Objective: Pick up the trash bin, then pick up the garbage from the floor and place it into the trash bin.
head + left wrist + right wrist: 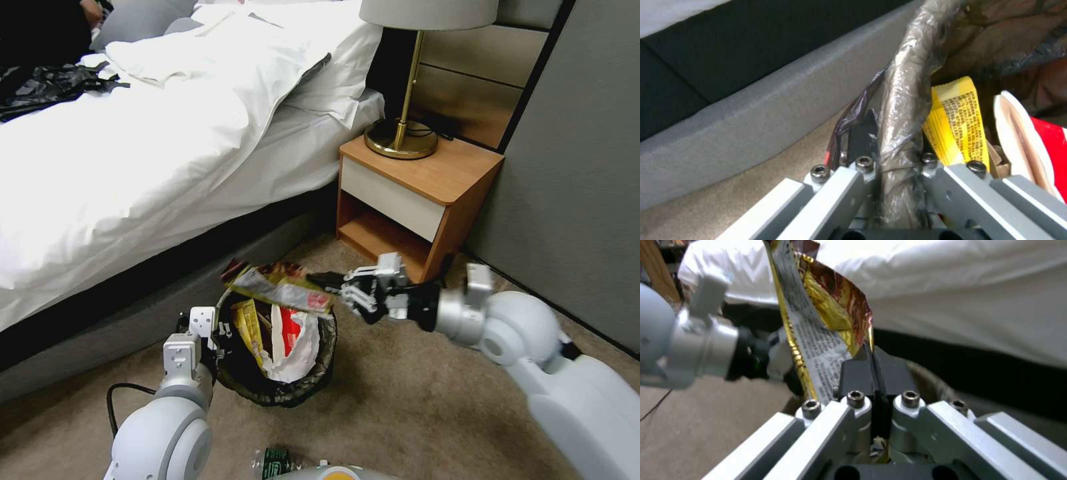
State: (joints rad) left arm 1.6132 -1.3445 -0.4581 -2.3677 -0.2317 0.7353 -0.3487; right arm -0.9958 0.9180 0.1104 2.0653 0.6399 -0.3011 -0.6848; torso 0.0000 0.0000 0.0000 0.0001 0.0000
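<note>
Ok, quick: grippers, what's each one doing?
Left gripper: shut on the bin rim.
Right gripper: shut on a wrapper, over the bin.

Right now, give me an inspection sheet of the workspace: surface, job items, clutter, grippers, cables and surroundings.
Surface: beige carpet, beside the bed.
Job's things: trash bin, dark bag folded over its rim, holding a yellow wrapper and red-and-white packet; a shiny snack wrapper is held above it.
Clutter: green-labelled piece of litter on the carpet by the robot's base.
Grippers: left gripper shut on the bin's rim; right gripper shut on the shiny snack wrapper's end.
Cables: black cable on the carpet by the left arm.
Surroundings: bed with white linen, wooden nightstand, brass lamp, grey wall.
</note>
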